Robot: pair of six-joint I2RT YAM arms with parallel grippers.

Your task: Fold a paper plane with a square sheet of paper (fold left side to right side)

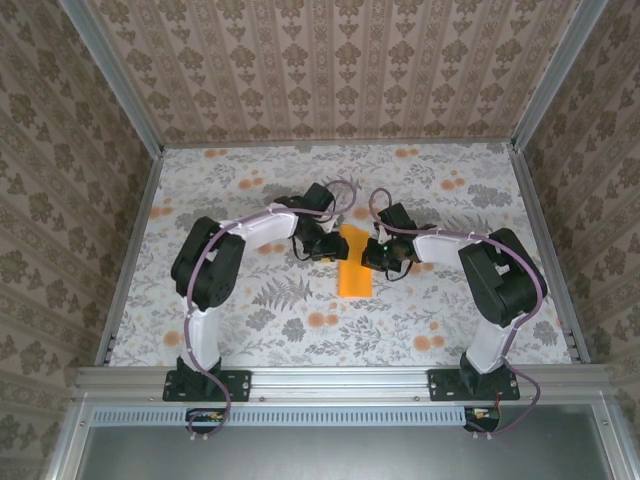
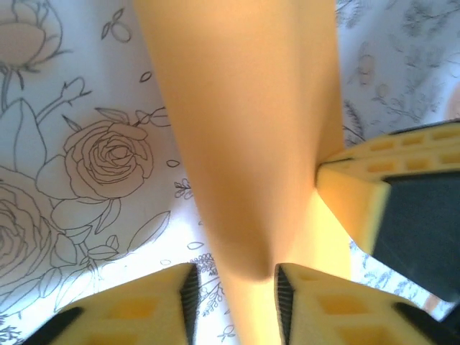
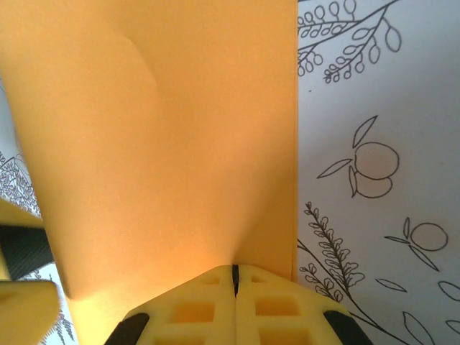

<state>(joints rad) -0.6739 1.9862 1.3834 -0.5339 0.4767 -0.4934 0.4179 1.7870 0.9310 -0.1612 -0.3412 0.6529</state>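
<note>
Judged thin, limp and easily creased, the sheet of paper (image 1: 355, 275) is seen folded at the middle of the table (image 1: 250, 330), pinched at its edge by the clenched right gripper (image 3: 235, 279). Its rounded fold is straddled by the left gripper (image 2: 233, 302), whose grip cannot be told.

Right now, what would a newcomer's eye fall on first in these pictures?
The bright orange paper at mid-table, vivid against the grey floral cloth, with both arms bent in on it. In the right wrist view the right hand is pinched shut on its edge; in the left wrist view the left hand has its fingers either side of a raised fold, not yet clamped.
</note>
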